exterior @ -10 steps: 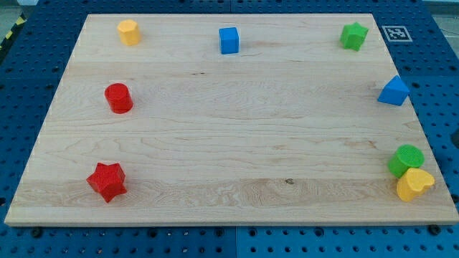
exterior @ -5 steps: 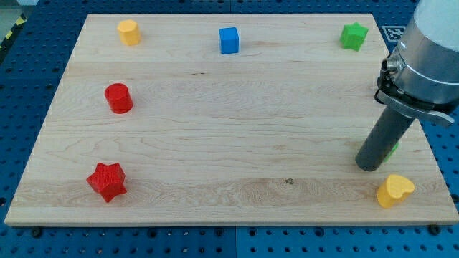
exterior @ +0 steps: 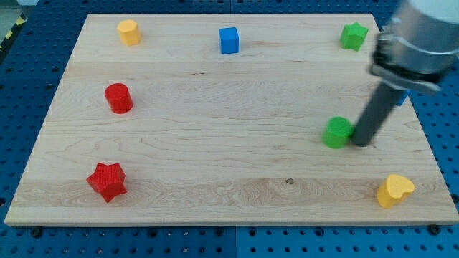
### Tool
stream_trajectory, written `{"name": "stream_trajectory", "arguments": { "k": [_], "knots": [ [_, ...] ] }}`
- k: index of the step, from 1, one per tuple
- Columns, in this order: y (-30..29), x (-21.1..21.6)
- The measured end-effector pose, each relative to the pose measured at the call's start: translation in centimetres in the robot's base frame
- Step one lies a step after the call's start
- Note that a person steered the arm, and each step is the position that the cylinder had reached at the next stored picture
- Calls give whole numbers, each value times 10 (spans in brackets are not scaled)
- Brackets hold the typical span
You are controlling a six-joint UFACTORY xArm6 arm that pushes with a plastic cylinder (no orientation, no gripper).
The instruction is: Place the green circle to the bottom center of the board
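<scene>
Nearest the view's bottom you see the yellow heart (exterior: 395,190) at the right and the red star (exterior: 107,180) at the left. Above them, right of centre, the green circle (exterior: 336,132) lies on the board (exterior: 215,143), with my tip (exterior: 360,142) touching its right side; the tool is a plain rod with nothing to open or close. Further up sits the red cylinder (exterior: 118,97). Along the top edge you find the yellow block (exterior: 128,31), blue cube (exterior: 229,40) and green star (exterior: 353,35).
</scene>
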State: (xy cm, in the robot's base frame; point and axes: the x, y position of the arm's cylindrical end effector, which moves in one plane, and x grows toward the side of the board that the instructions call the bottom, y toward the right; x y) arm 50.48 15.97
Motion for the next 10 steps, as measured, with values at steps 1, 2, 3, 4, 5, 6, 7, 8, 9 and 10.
{"name": "stream_trajectory", "arguments": {
  "k": [1,2,3,4,5,6,7,8,9,10],
  "knots": [
    [-68,0],
    [-40,-3],
    [5,-16],
    [7,-54],
    [-26,-73],
    [-76,-58],
    [-111,-16],
    [-124,20],
    [-137,15],
    [-138,18]
  ]
}}
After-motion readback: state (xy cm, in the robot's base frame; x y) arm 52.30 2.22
